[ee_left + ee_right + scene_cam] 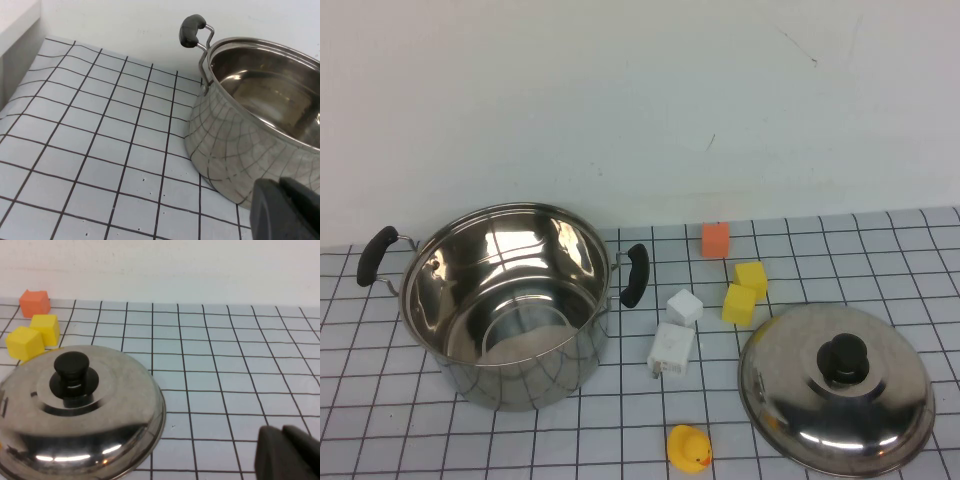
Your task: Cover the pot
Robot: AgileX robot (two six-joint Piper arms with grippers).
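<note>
The pot (505, 300) is a big shiny steel stockpot with two black side handles. It stands open and empty at the left of the gridded mat, and it also shows in the left wrist view (260, 125). The domed steel lid (836, 385) with a black knob (844, 358) lies on the mat at the front right, apart from the pot. It fills the near left of the right wrist view (80, 410). My left gripper (279, 187) is shut and empty, beside the pot's outer wall. My right gripper (281, 432) is shut and empty, beside the lid. Neither arm shows in the high view.
Between pot and lid lie two white blocks (683, 306) (670, 350), two yellow cubes (744, 290), an orange cube (716, 239) and a yellow rubber duck (689, 447). A white wall stands behind the mat.
</note>
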